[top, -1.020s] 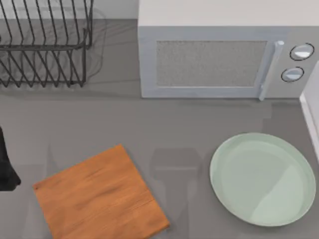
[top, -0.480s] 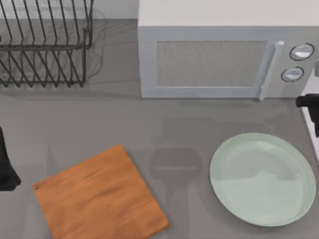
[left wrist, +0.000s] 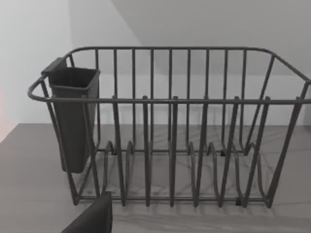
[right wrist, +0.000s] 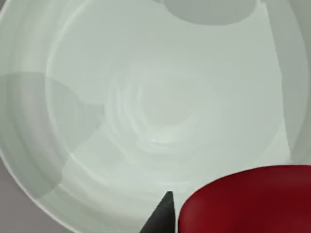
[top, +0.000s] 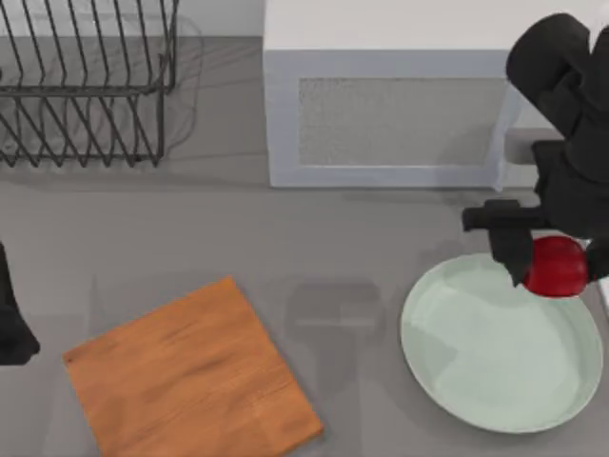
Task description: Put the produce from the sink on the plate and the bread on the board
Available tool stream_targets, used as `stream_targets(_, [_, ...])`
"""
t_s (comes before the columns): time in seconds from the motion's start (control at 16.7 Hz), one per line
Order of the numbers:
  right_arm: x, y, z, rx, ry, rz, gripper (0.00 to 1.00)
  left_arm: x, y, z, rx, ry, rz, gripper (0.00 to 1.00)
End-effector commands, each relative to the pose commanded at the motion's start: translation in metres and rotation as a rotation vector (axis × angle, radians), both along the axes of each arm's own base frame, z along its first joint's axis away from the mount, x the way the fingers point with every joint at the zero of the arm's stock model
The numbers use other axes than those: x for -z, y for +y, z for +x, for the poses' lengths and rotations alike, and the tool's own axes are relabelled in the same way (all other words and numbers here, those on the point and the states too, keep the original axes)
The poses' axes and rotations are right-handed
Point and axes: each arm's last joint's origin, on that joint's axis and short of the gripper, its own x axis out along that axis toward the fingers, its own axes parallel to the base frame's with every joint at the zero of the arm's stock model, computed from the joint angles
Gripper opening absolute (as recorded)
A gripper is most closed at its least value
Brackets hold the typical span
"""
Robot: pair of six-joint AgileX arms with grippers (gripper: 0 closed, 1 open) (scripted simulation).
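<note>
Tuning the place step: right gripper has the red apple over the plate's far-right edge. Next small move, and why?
Probably shift toward the plate's centre, then lower. In the top view the right gripper, shut on the small glossy red apple, hangs over the rim of the large pale green plate rather than its middle. The right wrist view shows bare plate beneath. The left gripper sits parked at the table's left.

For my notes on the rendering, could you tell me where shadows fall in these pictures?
Top view: soft grey shadows on the table between board and plate. Right wrist view: grey patches shade the plate beside the apple. Left wrist view: the rack casts faint lines.
</note>
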Motion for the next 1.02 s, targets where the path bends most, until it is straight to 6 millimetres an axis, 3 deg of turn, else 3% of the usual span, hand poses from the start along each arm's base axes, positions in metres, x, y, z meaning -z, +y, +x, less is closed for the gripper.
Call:
stream_targets(0.18, [-0.007, 0.017, -0.010, -0.011, -0.022, 0.012, 0.00, 0.000, 0.000, 0.000, 0.000, 0.000, 0.000, 1.00])
stream_targets(0.54, [-0.008, 0.019, -0.011, -0.012, -0.025, 0.014, 0.00, 0.000, 0.000, 0.000, 0.000, 0.000, 0.000, 1.00])
stream_targets(1.02, [-0.008, 0.019, -0.011, -0.012, -0.025, 0.014, 0.60, 0.000, 0.000, 0.000, 0.000, 0.000, 0.000, 1.00])
